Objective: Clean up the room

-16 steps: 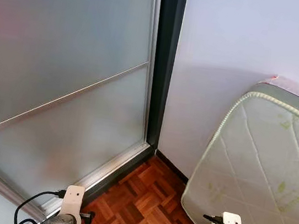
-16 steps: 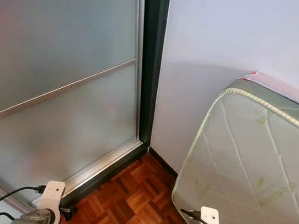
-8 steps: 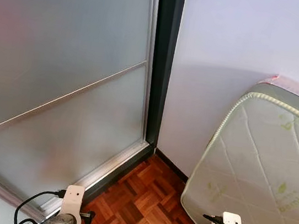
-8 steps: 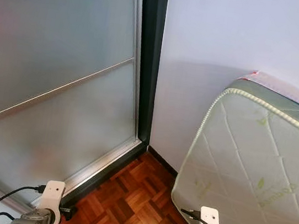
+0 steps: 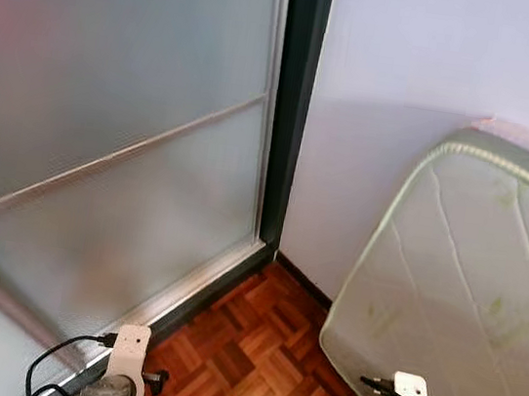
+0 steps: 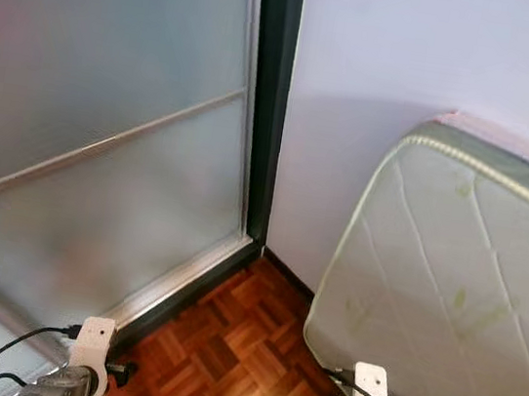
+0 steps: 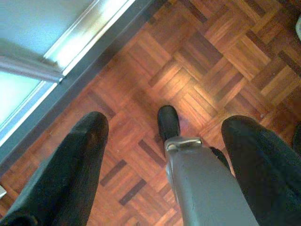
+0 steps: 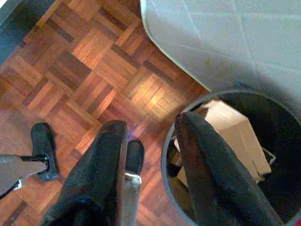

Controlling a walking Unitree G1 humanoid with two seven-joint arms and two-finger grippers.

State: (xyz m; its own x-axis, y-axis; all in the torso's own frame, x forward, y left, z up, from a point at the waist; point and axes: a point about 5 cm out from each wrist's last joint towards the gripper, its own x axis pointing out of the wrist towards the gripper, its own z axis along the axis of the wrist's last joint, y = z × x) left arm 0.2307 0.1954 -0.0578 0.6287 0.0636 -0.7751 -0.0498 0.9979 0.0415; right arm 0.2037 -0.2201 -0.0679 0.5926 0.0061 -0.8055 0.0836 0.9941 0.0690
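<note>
My left gripper [image 7: 164, 123] hangs low with its two black fingers [image 7: 80, 160] spread wide, open, nothing between them, pointing down at the parquet floor [image 7: 207, 42]. My right gripper [image 8: 151, 123] also hangs open and empty, just above the rim of a dark round bin [image 8: 165, 155]. A brown cardboard box [image 8: 228, 132] lies inside the bin. Both wrists show at the bottom edge of the eye views, the left wrist [image 5: 129, 348] and the right wrist [image 5: 408, 394].
A quilted white-green mattress [image 5: 459, 285] leans against the pale wall [image 5: 412, 61] on my right. A frosted glass sliding door [image 5: 108, 117] with a dark frame [image 5: 291, 113] stands on my left, meeting the wall in a corner. My own feet [image 7: 168, 121] stand on the parquet.
The whole picture has shifted slightly and blurred, so the camera has moved. Door, wall and mattress stay where they were, and both arms hang as before.
</note>
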